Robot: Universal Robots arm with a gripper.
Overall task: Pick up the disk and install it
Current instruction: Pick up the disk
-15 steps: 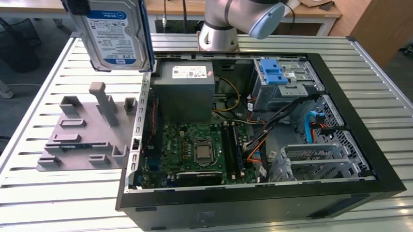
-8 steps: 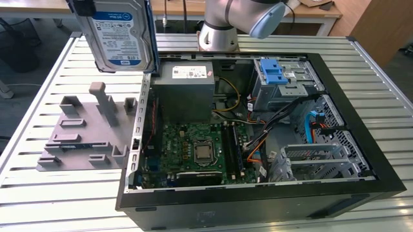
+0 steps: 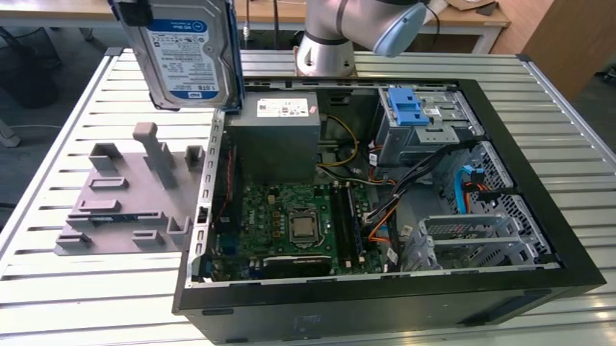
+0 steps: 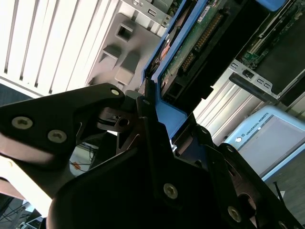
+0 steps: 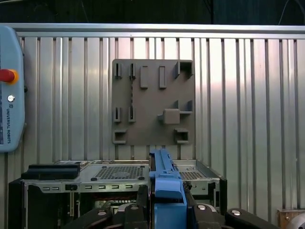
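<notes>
Right against the lens in both wrist views: black claw (image 4: 148,98), jaws closed tight on the blue carrier frame of the disk (image 4: 167,112), one finger on each side of the narrow edge. Same grip in the first wrist view, claw (image 5: 167,198) pinching the disk (image 5: 163,174) edge-on. Probably gripped by the frame rather than the metal faces, so as to spare label and circuit board and leave the long sides free for a bay's rails.

Held upright in the air in the exterior view: disk (image 3: 187,54), white-and-blue label facing the camera, high above the slatted metal bench (image 3: 58,288), over the gap between the grey fixture plate (image 3: 125,209) and the open computer case (image 3: 385,306). Touching neither. Clear of the plate's pegs and slots, so judged picked up and not yet installed.

Lying on its side with the panel off, the case. Inside it, motherboard (image 3: 298,216) in the middle and grey power supply (image 3: 279,126) just beside the hanging disk. Drive cage (image 3: 452,115) with its blue latch (image 3: 409,108) toward the exterior view's right, well apart from the disk. Robot arm (image 3: 327,43) standing behind the case. Light blue teach pendant (image 5: 9,90) flat on the bench, off to one side of the fixture plate.
</notes>
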